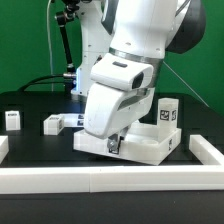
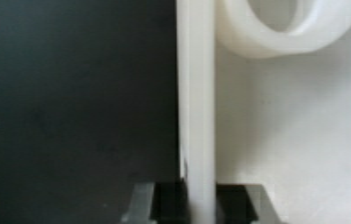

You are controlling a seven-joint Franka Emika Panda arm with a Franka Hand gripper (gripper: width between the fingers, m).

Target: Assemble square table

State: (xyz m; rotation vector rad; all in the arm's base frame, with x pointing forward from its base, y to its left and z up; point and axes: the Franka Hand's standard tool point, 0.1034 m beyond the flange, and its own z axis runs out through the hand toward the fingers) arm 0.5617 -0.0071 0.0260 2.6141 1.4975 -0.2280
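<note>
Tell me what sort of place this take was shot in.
Probably a robotics lab bench: a green backdrop, a black work surface bordered by a white rail, and tagged white legs beside the slab.

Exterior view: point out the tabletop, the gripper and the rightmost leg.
tabletop (image 1: 150,150), exterior view, its near side wall.
gripper (image 1: 113,144), exterior view, between its fingertips.
rightmost leg (image 1: 168,112), exterior view, its tagged face.

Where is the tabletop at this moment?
In the exterior view the tabletop lies at centre front of the black surface, just behind the front rail, its edge between the jaws; a leg stands in its corner on the exterior view's right.
</note>
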